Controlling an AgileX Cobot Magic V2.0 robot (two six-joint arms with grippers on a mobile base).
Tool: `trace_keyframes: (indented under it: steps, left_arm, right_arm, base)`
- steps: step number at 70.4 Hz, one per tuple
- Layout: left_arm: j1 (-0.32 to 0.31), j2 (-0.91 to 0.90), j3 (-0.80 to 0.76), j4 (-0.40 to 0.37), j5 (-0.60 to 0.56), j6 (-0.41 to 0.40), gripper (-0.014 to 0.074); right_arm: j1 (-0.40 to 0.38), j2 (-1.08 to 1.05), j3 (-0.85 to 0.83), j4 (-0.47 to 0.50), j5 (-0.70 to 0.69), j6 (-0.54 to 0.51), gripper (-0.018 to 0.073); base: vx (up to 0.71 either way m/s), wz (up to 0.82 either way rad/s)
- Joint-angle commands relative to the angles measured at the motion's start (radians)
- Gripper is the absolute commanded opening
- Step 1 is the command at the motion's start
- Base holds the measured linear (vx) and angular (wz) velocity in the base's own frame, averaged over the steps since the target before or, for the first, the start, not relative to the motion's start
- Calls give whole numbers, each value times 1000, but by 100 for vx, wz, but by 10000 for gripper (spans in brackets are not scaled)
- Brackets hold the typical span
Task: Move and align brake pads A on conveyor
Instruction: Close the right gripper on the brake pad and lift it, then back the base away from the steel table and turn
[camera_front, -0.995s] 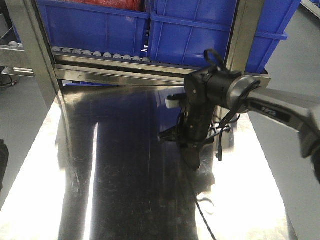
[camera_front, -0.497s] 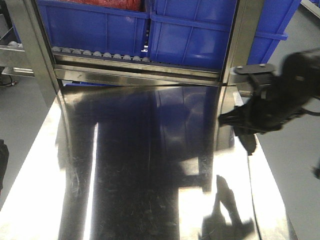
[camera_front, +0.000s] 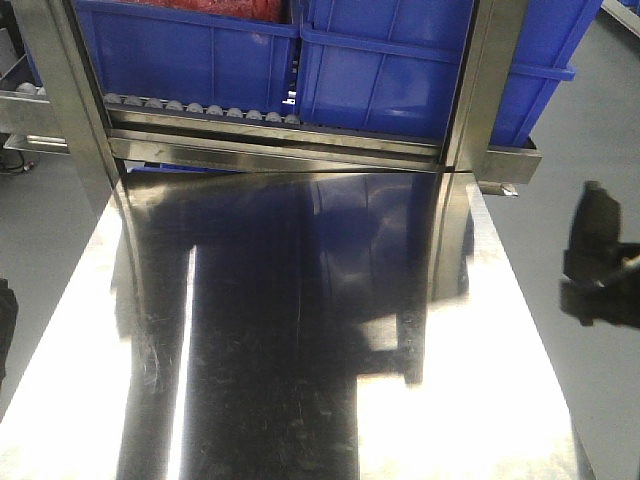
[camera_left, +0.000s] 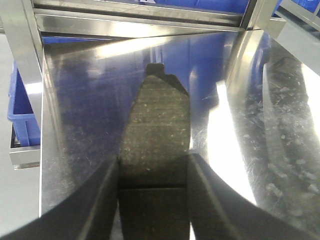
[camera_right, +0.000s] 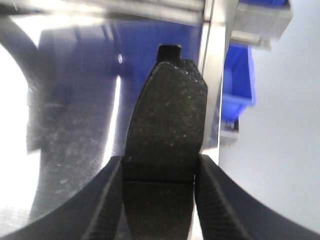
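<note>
Between the fingers of the left claw (camera_left: 153, 165) sits a brake pad (camera_left: 157, 120), clamped across its width, with its long axis running straight out ahead along the line of the fingers. The right claw (camera_right: 159, 167) grips a second pad (camera_right: 167, 115) the same way, so neither claw has to reach for anything. Each pad points forward from its own wrist.

What the next move depends on is where the conveyor lies, and no view shows it. Only the shiny steel tabletop (camera_front: 300, 380) is in sight, with blue bins (camera_front: 200, 50) on the rack behind it.

The left claw hangs over the tabletop. The right wrist view takes in the tabletop's right edge and grey floor beyond it. A dark blurred form at the right edge of the front view is probably the right arm (camera_front: 600, 262), off the side of the tabletop. If the belt is to the right, that arm is the nearer one.

Both pads show a dull, dark-grey speckled face with rounded shoulders at the far end and a small black lug beyond it. A thin groove crosses each face close to the fingertips, so roughly half of each pad sticks out free. That should make it easy to lay flat and square up.
</note>
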Motion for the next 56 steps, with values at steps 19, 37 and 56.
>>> trace_keyframes:
  steps: [19,37,56]
  left_arm:
    - [-2,1,-32,3,-91,-5,-6]
    - [-2,1,-32,3,-91,-5,-6]
    - [-2,1,-32,3,-91,-5,-6]
  right_arm:
    - [-5,-389,202,1,-156,-42,-2]
    - [-5,-535,259,-3,-187,-42,-2]
    - [-5,-553,263,-11,-185,-35,-2]
  base:
    - [0,0]
    - [0,0]
    - [0,0]
